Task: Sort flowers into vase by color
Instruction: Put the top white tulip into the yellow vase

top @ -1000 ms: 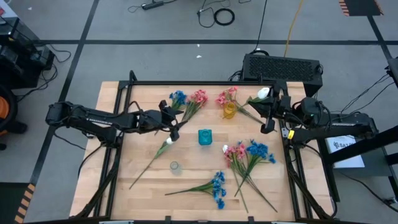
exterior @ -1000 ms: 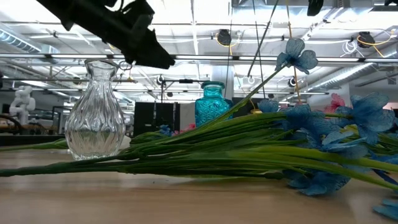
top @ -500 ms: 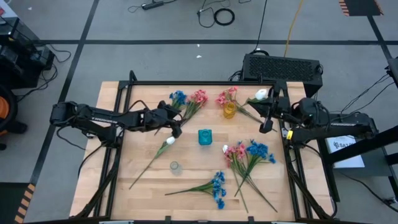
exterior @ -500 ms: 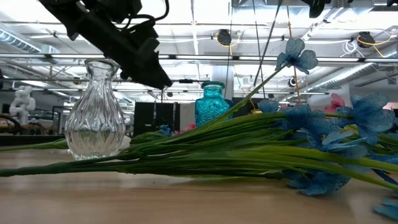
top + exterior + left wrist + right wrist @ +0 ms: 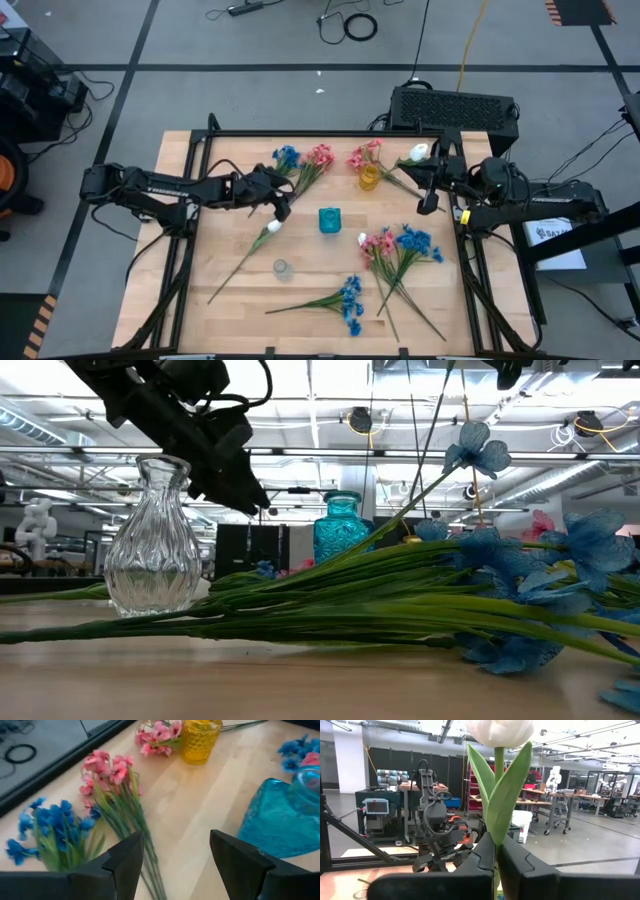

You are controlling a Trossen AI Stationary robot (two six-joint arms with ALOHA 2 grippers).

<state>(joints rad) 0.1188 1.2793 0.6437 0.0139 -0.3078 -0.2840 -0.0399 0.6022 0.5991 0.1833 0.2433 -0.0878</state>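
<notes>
A pale wooden tabletop (image 5: pixel 310 255) inside a black frame is sitting on a grey workshop floor, with benches and ceiling lights showing behind it in the low view. The left gripper (image 5: pixel 280 200) is hovering with its fingers partly open and nothing between them, above the far-left part of the table. Just ahead of it a spray of soft pink clustered blossoms (image 5: pixel 107 770) and a spray of bright blue blossoms (image 5: pixel 50 827) are lying side by side, their thin green stems running back toward and under the fingers, so the stalks look closest for a pinch, and this arm is much the nearer one. A faceted teal glass vase (image 5: pixel 280 820) is standing close on one side; a dimpled amber glass vase (image 5: pixel 200 740) is standing farther off. The right gripper (image 5: pixel 496 857) is clamping shut on the stem of a waxy white tulip-like bud (image 5: pixel 500 730), holding it upright near the amber vase. A ribbed clear glass vase (image 5: pixel 152 540) is standing nearer the front, beside more blue sprays (image 5: pixel 350 298).
</notes>
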